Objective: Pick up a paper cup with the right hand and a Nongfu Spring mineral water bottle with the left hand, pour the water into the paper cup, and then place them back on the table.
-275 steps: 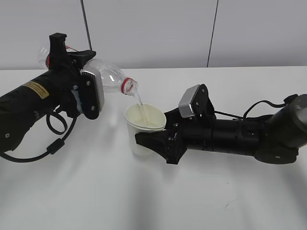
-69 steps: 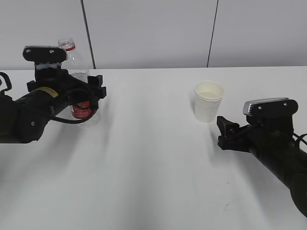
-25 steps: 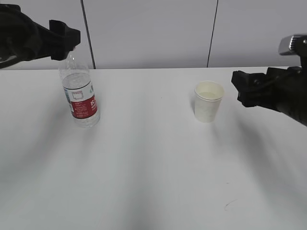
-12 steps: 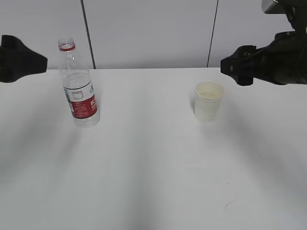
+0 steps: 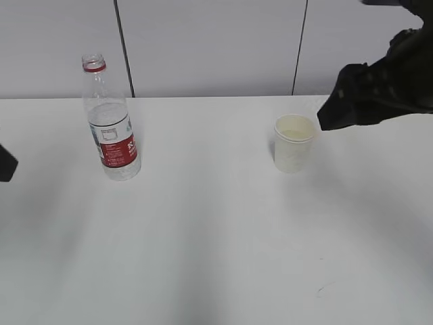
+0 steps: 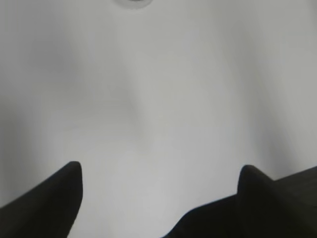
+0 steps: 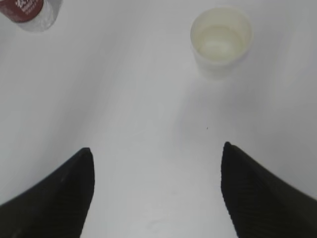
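Note:
The Nongfu Spring mineral water bottle (image 5: 112, 128) stands upright and uncapped on the left of the white table (image 5: 216, 237); its red label shows in the right wrist view's top left corner (image 7: 27, 11). The paper cup (image 5: 293, 143) stands right of centre with water (image 7: 220, 42) inside it. My right gripper (image 7: 156, 148) hangs open above bare tabletop, short of the cup, and in the exterior view it hovers to the cup's upper right (image 5: 336, 108). My left gripper (image 6: 159, 171) is open over bare table. Only a dark sliver of it (image 5: 5, 162) shows at the exterior view's left edge.
A grey panelled wall (image 5: 210, 47) runs behind the table. A blurred round shape (image 6: 134, 2) sits at the top edge of the left wrist view. A small dark mark (image 5: 323, 290) lies on the tabletop near the front right.
Both arms have pulled away from the objects. The left arm slid down and out past the left edge. The right arm shifted at the upper right. Bottle and cup have not moved.

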